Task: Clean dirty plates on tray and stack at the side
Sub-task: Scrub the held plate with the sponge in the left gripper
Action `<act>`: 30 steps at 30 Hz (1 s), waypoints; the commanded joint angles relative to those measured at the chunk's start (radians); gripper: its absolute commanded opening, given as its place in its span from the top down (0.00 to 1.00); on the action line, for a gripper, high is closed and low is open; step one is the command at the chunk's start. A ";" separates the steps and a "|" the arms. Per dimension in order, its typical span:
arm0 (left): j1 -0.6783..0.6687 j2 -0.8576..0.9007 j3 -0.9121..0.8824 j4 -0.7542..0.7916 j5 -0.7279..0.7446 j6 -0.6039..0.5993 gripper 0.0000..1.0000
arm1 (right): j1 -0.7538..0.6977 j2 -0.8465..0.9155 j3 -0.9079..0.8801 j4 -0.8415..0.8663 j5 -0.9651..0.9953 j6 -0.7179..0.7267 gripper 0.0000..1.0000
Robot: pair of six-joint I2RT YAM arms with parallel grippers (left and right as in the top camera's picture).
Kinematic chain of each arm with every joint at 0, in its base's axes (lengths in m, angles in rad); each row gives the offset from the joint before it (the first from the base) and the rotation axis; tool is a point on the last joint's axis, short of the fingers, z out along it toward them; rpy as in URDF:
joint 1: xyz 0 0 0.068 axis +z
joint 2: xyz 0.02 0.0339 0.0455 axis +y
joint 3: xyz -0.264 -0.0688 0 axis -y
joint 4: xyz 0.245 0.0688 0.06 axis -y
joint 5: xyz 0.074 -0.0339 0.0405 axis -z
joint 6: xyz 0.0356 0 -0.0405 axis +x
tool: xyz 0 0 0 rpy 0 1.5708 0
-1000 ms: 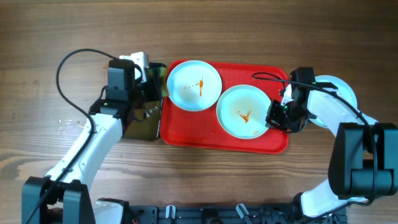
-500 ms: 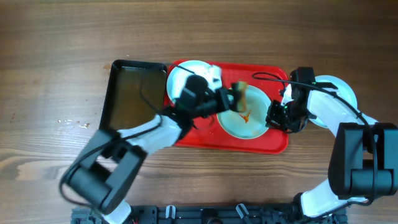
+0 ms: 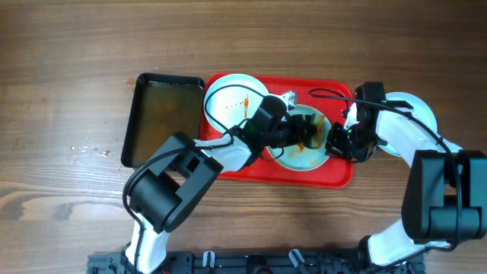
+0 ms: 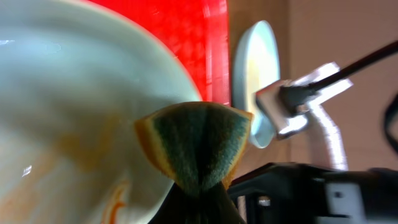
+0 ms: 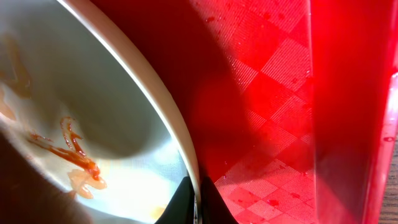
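on the tray (image 3: 327,176), a red rectangle with a chequered texture, lie two of the pale plates: the smeared plate (image 3: 293,158) at the tray's middle and a second plate (image 3: 228,103), streaked orange, at the tray's far left corner. the third plate (image 3: 418,106) lies off the tray, just beyond its right end, partly under the right arm. the left gripper (image 4: 196,202) reaches across the tray from its left side and is clamped on a green-faced sponge (image 4: 196,140), which is folded double between the jaws; the sponge's edge presses on the inner face of the smeared plate near its rim, beside faint orange traces. the right gripper (image 5: 194,208), at the side of this plate nearest the tray's right end, has its two dark tips closed on the plate's rim, one tip inside the plate and one outside over the tray floor. an orange-brown sauce smear (image 5: 71,152) shows inside the plate close to that grip. a black tray (image 3: 163,114) lies against the red tray's left end. everything rests on a wooden table (image 3: 76,61) with grain running along the tray's length; the pictures show only a plain pinkish-brown surface beyond the table.
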 commanded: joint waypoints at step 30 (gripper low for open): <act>0.280 -0.430 0.013 -0.723 -0.180 0.464 0.96 | 0.003 0.026 -0.026 0.064 0.108 -0.019 0.83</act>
